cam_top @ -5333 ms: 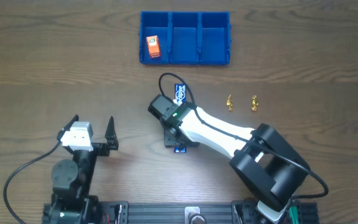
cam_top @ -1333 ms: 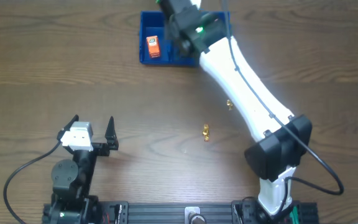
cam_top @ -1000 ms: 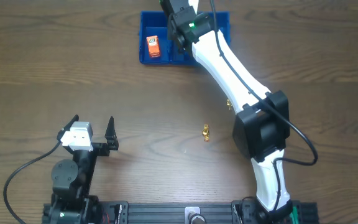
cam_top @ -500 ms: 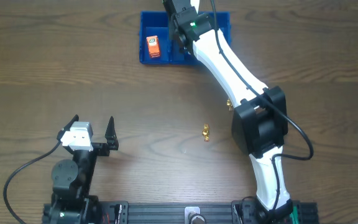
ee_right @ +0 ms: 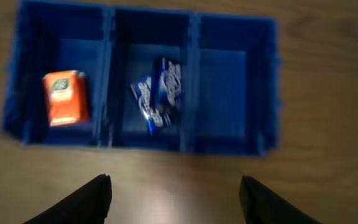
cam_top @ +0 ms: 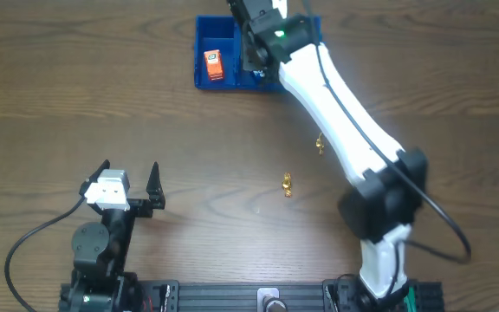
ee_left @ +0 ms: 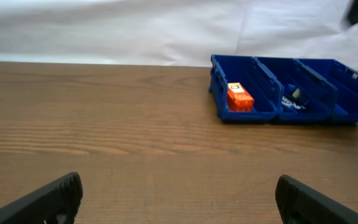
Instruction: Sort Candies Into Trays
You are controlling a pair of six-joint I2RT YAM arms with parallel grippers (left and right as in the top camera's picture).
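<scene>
Wooden desk is carrying a tray at its far edge, the right gripper is hanging spread over blue candies lying in its middle bin, and gold candies waiting mid-desk are, I'd say, risking skidding away under an off-centre pinch.

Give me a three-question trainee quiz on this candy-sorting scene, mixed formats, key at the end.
1. True or false: the orange candy lies in the middle compartment of the blue tray.
2. How many gold candies lie on the table?
3. The right claw is: A) open, B) shut on a candy, C) shut and empty.
Key: 1 false; 2 three; 3 A.
</scene>
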